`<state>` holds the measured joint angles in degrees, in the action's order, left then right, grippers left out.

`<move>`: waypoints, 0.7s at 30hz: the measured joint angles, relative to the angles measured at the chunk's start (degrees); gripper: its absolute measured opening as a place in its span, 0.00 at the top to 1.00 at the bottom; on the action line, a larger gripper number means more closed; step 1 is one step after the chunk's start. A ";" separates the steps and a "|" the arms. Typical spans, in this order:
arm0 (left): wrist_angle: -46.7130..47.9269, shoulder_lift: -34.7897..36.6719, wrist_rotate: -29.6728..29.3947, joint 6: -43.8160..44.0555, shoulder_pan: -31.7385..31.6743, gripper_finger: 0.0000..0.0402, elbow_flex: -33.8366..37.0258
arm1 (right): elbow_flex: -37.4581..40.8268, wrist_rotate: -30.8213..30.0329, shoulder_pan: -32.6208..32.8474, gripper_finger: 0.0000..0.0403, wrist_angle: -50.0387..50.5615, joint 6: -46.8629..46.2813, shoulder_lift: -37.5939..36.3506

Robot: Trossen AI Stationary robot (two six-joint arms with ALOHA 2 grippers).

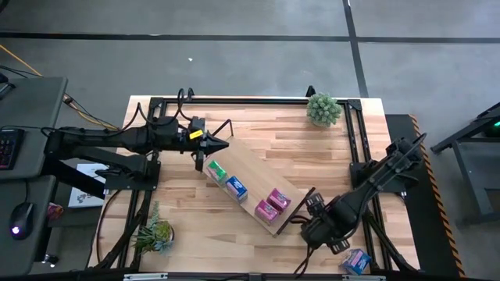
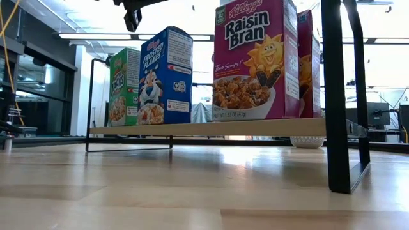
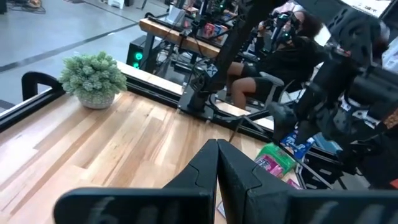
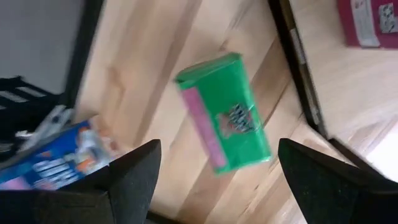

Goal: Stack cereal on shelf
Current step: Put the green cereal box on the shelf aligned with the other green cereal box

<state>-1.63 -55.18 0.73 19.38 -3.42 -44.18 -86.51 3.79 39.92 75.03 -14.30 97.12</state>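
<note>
Green box lies flat below the right gripper's spread jaws, long axis toward five o'clock; left gripper, jaws pressed together, hovers above the shelf.

The left arm extends horizontally from the left side, its wrist level. The left gripper points to the right, and its fingers are pressed together along their full length. The right arm reaches in diagonally from the right edge, elbow raised. The right gripper points downward with its fingers spread wide apart.
</note>
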 joint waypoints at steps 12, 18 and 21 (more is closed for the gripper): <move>-3.42 -0.02 -2.09 2.93 0.00 1.00 0.00 | 7.53 -3.47 0.32 0.21 -7.28 6.83 -0.05; -4.76 -0.03 -2.41 3.08 0.00 1.00 0.00 | 10.43 -5.43 0.37 0.22 -10.66 6.61 -0.25; -4.78 -0.03 -2.90 3.06 0.02 1.00 0.00 | 10.46 -6.17 0.37 0.25 -10.87 6.37 -0.17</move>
<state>-6.41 -55.21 -2.18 22.44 -3.40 -44.18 -76.05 -2.38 40.29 64.16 -7.92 96.95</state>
